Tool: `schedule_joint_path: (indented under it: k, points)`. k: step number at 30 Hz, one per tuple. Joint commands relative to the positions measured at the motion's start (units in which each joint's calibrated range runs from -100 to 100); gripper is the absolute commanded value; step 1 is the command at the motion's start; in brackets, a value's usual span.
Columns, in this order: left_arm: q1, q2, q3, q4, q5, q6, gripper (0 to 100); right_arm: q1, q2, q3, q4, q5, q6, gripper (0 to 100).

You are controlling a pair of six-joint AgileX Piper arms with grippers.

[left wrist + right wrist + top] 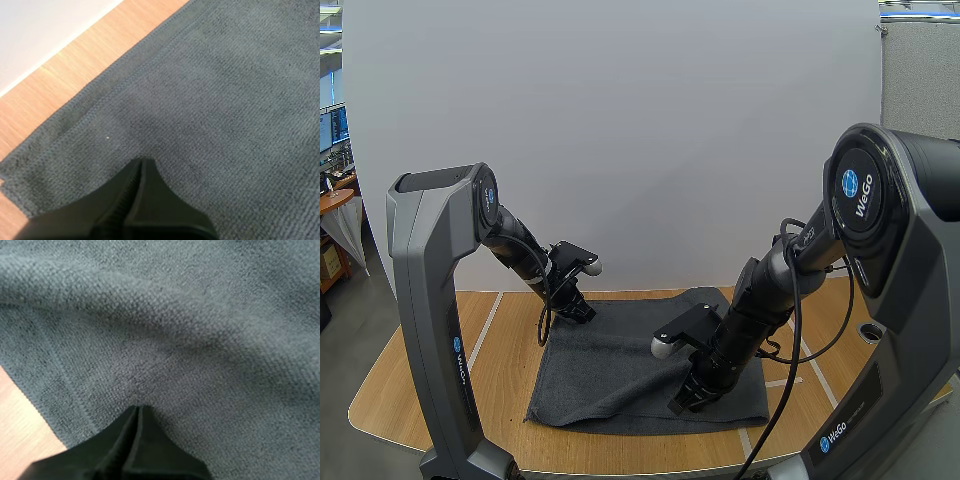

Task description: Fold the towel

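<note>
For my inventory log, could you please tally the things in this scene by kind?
towel: 1
pincers: 2, the left pincer and the right pincer
table: 1
Total: 4

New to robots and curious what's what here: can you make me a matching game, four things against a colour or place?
Things:
1 towel
2 table
3 left gripper
4 right gripper

Colour or place:
A light wood
B near the towel's front edge
C dark grey
D at the towel's far left corner

Pairs: 1-C, 2-A, 3-D, 4-B
</note>
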Motion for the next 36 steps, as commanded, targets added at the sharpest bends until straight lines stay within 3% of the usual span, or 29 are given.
schedule_joint_path:
  k: [1, 21, 28, 36]
  points:
    - [-0.26, 0.6, -0.1, -0.1, -1.0, -0.4, 0, 0.0, 0.1, 2.7, -3.4, 6.5, 0.2, 0]
    - [-0.26, 0.6, -0.1, -0.1, -4.5, -0.4, 0, 0.0, -6.5, 3.6, -9.4, 28.8, 0.5, 0]
    - [-0.26, 0.6, -0.1, -0.1, -4.5, -0.4, 0, 0.0, -6.8, 3.6, -9.4, 30.7, 0.5, 0]
    - [-0.26, 0.6, -0.1, -0.1, -4.5, -0.8, 0, 0.0, -14.4, 0.6, -1.1, 36.0, -1.0, 0]
